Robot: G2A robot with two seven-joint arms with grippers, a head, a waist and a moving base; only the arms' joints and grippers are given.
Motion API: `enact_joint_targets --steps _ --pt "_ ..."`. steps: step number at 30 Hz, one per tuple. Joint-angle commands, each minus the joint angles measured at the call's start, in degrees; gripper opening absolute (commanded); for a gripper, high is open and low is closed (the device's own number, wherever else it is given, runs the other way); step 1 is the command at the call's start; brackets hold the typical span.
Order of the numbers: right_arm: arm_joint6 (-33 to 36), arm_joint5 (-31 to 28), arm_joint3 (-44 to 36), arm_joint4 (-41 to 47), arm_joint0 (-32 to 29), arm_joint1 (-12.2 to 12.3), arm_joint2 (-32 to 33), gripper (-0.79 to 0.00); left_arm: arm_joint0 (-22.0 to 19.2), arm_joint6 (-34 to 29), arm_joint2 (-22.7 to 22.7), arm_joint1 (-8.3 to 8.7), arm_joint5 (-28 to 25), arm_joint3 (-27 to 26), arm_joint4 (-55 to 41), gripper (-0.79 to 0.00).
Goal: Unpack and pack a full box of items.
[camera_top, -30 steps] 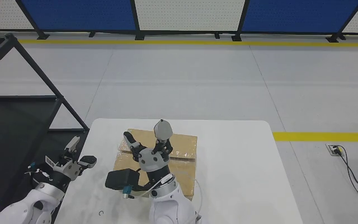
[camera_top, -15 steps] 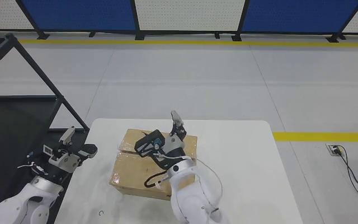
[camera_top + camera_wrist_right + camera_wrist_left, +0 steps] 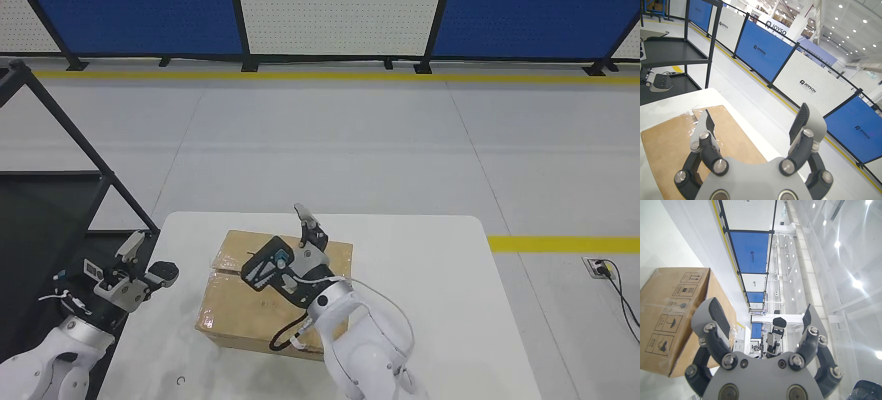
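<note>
White table [image 3: 440, 300], centre frame: cardboard box [image 3: 228, 300] closed, sealed with clear tape. Right gripper [image 3: 313, 226] spread and empty over the box's far edge. Left gripper [image 3: 148, 258] spread and empty at lower left, apart from box. Risk: fingers slip on glossy tape and the unbraced box skids.

the left gripper [image 3: 762, 306] has its jaws wide apart with nothing between them. one ribbed finger pad [image 3: 718, 313] overlaps the edge of the cardboard box [image 3: 677, 313], which stands on the white table [image 3: 655, 381]. the box's side carries a column of handling symbols. blue partition panels [image 3: 749, 253] line the hall behind.
</note>
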Motion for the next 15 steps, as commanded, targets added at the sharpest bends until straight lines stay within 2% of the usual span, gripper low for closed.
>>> enact_joint_targets --steps 1,2,4,7,12,13,15 --pt "0.39 -1.41 -0.38 6.36 -0.79 -0.10 0.71 0.000 0.05 1.11 0.19 -0.22 -0.80 -0.85 -2.21 0.000" --pt "1.40 -2.29 -1.21 10.06 -0.74 -0.17 1.59 0.000 0.02 1.81 0.34 -0.34 -1.22 -1.32 -3.09 0.000" --pt "8.74 -4.97 -1.65 22.19 -0.86 -0.49 3.63 0.000 -0.23 2.01 0.55 -0.49 -2.81 -2.13 -4.16 0.000" --pt "17.67 -4.76 -2.26 37.82 0.09 -0.75 7.35 0.000 -0.65 0.85 1.13 -0.69 -4.91 -2.39 -6.15 0.000" --pt "29.20 0.68 -0.70 64.35 2.70 -0.98 13.47 0.000 -1.01 -1.67 3.19 -0.90 -9.60 -3.04 -4.98 0.000" --pt "31.29 2.23 0.26 68.64 3.25 -0.89 15.02 0.000 -1.01 -2.49 3.43 -0.96 -9.44 -3.54 -6.33 0.000" --pt "31.80 2.60 0.30 69.20 3.57 -0.83 15.48 0.000 -0.95 -2.82 3.38 -0.96 -9.25 -3.67 -6.70 0.000"
